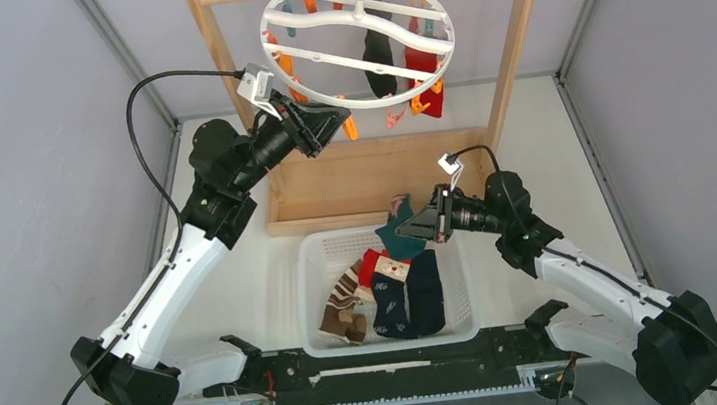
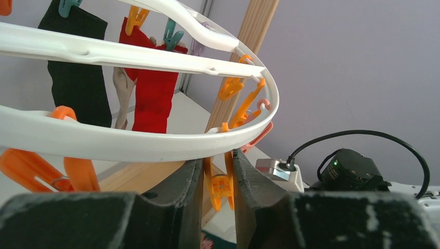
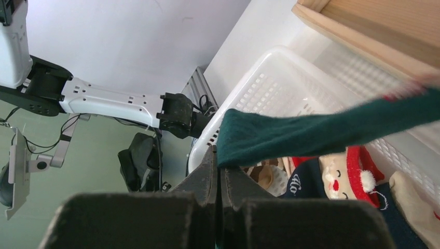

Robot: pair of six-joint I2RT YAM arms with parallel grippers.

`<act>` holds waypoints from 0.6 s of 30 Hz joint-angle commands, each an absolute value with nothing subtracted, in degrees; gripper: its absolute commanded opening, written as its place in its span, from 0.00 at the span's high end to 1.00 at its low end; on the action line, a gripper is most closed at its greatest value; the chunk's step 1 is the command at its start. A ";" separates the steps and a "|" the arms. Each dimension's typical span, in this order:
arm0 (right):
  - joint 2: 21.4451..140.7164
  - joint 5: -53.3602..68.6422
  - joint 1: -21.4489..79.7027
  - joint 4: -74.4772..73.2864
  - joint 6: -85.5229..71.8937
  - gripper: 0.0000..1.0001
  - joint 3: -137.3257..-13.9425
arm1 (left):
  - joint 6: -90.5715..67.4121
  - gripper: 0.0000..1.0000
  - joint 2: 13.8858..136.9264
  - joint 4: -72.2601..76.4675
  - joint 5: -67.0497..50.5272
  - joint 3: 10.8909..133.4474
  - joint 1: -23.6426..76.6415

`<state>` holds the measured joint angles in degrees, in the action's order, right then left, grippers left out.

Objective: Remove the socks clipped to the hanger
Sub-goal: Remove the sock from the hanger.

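Observation:
The white round hanger (image 1: 319, 60) hangs by its hook from the wooden rack's top bar. A black sock (image 1: 379, 65) and a red sock (image 1: 428, 93) are clipped to it at the far side. My left gripper (image 1: 340, 120) is at the ring's near-left rim (image 2: 129, 146), with its jaws shut on a dangling orange clip (image 2: 221, 187); no sock shows in that clip. My right gripper (image 1: 418, 228) is lower, over the basket's far right corner. It is shut on the end of a dark green sock (image 3: 321, 129), which trails away from the fingers.
A white basket (image 1: 313, 268) sits between the arms and holds several socks: a brown striped one (image 1: 343, 307), a navy one (image 1: 392, 306) and a red Santa one (image 3: 353, 174). The rack's base tray (image 1: 372, 176) and its posts stand behind the basket.

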<state>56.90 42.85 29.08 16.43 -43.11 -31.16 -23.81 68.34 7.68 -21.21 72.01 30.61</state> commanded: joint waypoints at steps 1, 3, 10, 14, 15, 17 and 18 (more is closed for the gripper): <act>54.51 41.84 29.86 16.08 -41.23 1.00 -31.82 | -22.40 0.98 66.97 8.52 -20.68 74.09 30.32; 53.90 41.97 29.91 15.83 -41.26 1.00 -31.82 | -22.49 0.98 66.91 8.67 -20.70 73.89 30.28; 50.06 42.54 30.27 14.58 -41.56 1.00 -32.56 | -22.24 0.90 65.95 8.35 -20.07 71.85 30.32; 47.81 42.45 31.05 12.01 -41.11 1.00 -34.16 | -22.18 0.73 65.30 8.81 -19.29 69.70 30.32; 47.37 42.31 31.38 11.25 -40.75 1.00 -34.66 | -22.23 0.68 65.16 9.06 -19.25 69.24 30.32; 46.55 42.06 32.10 9.37 -40.20 1.00 -35.53 | -22.28 0.61 65.09 9.26 -19.20 68.55 30.32; 46.19 41.97 32.48 8.75 -39.94 1.00 -35.90 | -22.29 0.58 64.98 9.37 -19.12 68.21 30.32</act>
<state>48.16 42.48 31.07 10.85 -42.02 -32.01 -23.38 66.37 7.94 -20.32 70.50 30.61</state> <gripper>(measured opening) 0.010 0.362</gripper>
